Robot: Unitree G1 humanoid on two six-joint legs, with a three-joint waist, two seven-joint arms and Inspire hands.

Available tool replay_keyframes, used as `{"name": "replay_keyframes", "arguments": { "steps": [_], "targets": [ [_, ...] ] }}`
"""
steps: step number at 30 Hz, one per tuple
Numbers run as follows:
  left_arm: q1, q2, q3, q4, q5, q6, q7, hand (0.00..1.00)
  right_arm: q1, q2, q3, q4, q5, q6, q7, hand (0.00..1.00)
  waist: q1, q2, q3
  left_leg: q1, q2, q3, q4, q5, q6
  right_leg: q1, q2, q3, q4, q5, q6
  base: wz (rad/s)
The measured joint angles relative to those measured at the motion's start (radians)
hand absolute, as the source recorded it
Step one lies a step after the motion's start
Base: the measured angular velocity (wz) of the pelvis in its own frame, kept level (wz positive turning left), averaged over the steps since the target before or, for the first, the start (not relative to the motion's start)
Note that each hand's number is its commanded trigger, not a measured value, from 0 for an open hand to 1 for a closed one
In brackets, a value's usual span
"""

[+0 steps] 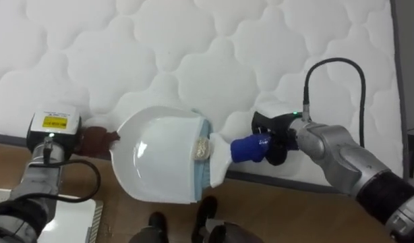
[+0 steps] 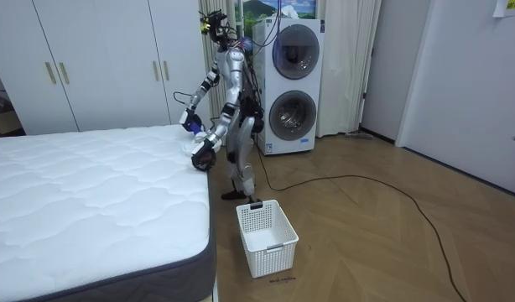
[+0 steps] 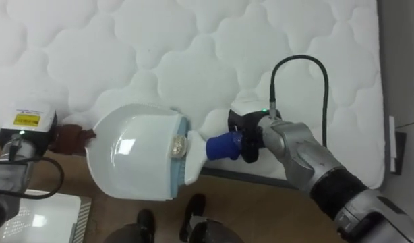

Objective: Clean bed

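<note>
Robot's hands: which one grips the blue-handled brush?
The right hand, fingers curled round the blue-handled white brush; the left hand holds the white plastic dustpan instead.

No words or numbers can be read in any view. A yellow label [image 1: 55, 123] with dark marks is stuck at the wrist, just behind the left hand [image 1: 97, 140], but its print is too small to be made out. In the room view, a white sheet [image 2: 499, 7] is seen high on the wall [image 2: 459, 75], at the room view's right. Nothing on it can be read either.
</note>
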Motion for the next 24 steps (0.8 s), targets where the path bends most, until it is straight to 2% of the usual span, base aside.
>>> {"name": "replay_keyframes", "arguments": {
  "steps": [5, 6, 10, 15, 19, 23, 24],
  "targets": [
    [0.001, 0.037, 0.011, 0.001, -0.001, -0.029, 0.032, 1.00, 0.003, -0.002, -0.013, 0.055, 0.157, -0.019, -0.032, 1.00, -0.009, -0.033, 0.0011, -0.003, 0.005, 0.000, 0.013, 0.000, 0.000, 0.000, 0.003, -0.002, 0.001, 0.000, -0.002, 0.00],
    [0.001, 0.044, 0.014, 0.002, -0.001, -0.034, 0.043, 1.00, 0.003, -0.002, -0.019, 0.071, 0.188, -0.033, -0.042, 1.00, -0.015, -0.038, 0.0011, -0.007, 0.007, 0.000, 0.016, 0.000, 0.000, 0.000, 0.003, -0.002, 0.001, 0.000, -0.003, 0.06],
    [0.001, 0.045, 0.031, 0.020, -0.003, -0.059, 0.091, 1.00, 0.009, -0.024, -0.037, 0.086, 0.238, -0.064, -0.072, 1.00, -0.023, -0.043, 0.0033, -0.010, 0.010, 0.002, 0.016, -0.002, 0.002, 0.005, 0.005, -0.005, -0.004, 0.003, -0.001, 0.06],
    [0.002, 0.045, 0.081, 0.042, -0.010, -0.094, 0.143, 1.00, 0.026, -0.032, -0.084, 0.101, 0.276, -0.110, -0.094, 1.00, -0.021, -0.066, 0.0134, 0.009, 0.013, -0.003, 0.013, -0.002, 0.001, 0.030, 0.010, -0.010, -0.022, 0.004, -0.001, 0.02],
    [0.003, 0.044, 0.110, 0.047, -0.011, -0.110, 0.155, 1.00, 0.038, -0.033, -0.114, 0.116, 0.311, -0.128, -0.099, 1.00, -0.019, -0.068, 0.0130, 0.009, 0.020, -0.001, 0.013, -0.004, 0.002, 0.039, 0.022, -0.010, -0.043, 0.021, -0.001, -0.04],
    [0.004, 0.042, 0.132, 0.077, -0.011, -0.132, 0.155, 1.00, 0.056, -0.033, -0.121, 0.116, 0.332, -0.142, -0.099, 1.00, -0.016, -0.074, 0.0123, 0.038, 0.025, 0.009, 0.016, -0.005, 0.003, 0.066, 0.027, -0.001, -0.051, 0.022, 0.000, -0.08],
    [0.005, 0.042, 0.151, 0.082, -0.011, -0.137, 0.155, 1.00, 0.057, -0.033, -0.132, 0.114, 0.343, -0.143, -0.099, 1.00, -0.016, -0.079, 0.0143, 0.046, 0.025, 0.013, 0.012, -0.006, 0.002, 0.070, 0.028, 0.005, -0.051, 0.022, 0.001, -0.10]
  ]
}}
